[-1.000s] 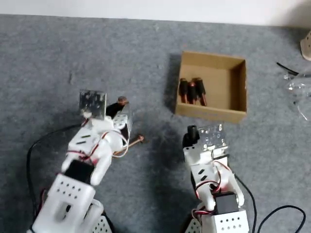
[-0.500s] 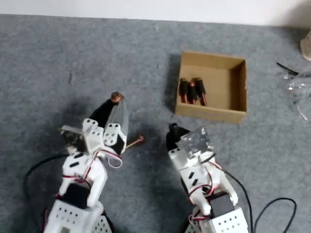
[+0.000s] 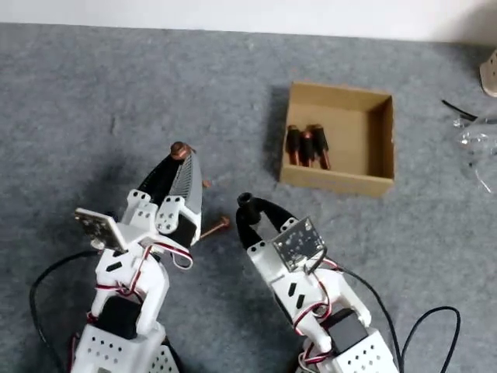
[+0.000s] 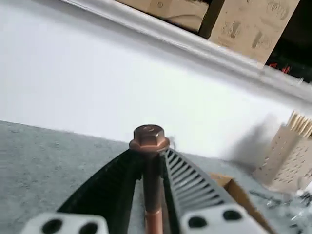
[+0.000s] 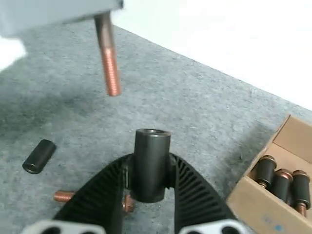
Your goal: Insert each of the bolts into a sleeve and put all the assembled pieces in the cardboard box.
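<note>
Copper bolt [image 3: 180, 150] in the high view pokes its head past the tips of the left gripper [image 3: 181, 160], which is clamped on its shaft. The right gripper [image 3: 247, 208] pinches a black sleeve [image 3: 245, 201] near a loose bolt [image 3: 216, 227], and three assembled pieces [image 3: 307, 145] lie in the cardboard box [image 3: 338, 92]. Left wrist view — shaft runs straight between the fingers [image 4: 117, 180]. Right wrist view: sleeve squeezed between both fingers [image 5: 97, 195], open end sticking out past them, spare sleeve [image 5: 39, 156] on the carpet [image 5: 195, 107]. Versus a second ago, the right gripper swung in toward the left one.
</note>
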Robot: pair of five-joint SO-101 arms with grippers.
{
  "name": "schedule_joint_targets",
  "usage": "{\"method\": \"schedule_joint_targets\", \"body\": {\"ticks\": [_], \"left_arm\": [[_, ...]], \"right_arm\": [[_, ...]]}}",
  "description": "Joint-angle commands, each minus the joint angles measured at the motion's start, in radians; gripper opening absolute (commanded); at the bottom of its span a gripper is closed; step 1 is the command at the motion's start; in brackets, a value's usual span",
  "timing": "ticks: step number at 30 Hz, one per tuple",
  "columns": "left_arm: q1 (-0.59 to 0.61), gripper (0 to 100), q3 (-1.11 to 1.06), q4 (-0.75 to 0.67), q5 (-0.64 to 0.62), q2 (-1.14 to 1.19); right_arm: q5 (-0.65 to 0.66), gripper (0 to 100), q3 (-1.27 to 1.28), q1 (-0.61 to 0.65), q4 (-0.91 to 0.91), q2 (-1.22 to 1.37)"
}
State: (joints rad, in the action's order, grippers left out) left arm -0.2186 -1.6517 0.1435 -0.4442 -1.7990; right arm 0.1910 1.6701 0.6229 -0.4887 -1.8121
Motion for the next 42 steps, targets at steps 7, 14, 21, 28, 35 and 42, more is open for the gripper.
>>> {"method": "schedule_joint_targets", "body": {"ticks": [7,14,21,28,35,42], "left_arm": [[-0.150,1,0.108,-0.029,-0.060,-0.027],[-0.277,1,0.101,-0.026,-0.063,-0.024],[-0.303,1,0.093,0.034,-0.058,-0.024],[-0.205,1,0.093,0.034,-0.068,-0.024],[-0.186,1,0.099,0.034,-0.149,-0.024],[-0.085,1,0.125,0.002,-0.158,-0.025]], "right_arm": [[0.014,0.5,0.096,0.016,0.035,-0.001],[0.014,0.5,0.096,0.018,0.035,-0.001],[0.015,0.5,0.096,0.018,0.035,-0.001],[0.015,0.5,0.096,0.016,0.035,-0.002],[0.107,0.5,0.096,0.012,0.077,-0.007],[0.109,0.5,0.096,0.015,0.091,-0.008]]}}
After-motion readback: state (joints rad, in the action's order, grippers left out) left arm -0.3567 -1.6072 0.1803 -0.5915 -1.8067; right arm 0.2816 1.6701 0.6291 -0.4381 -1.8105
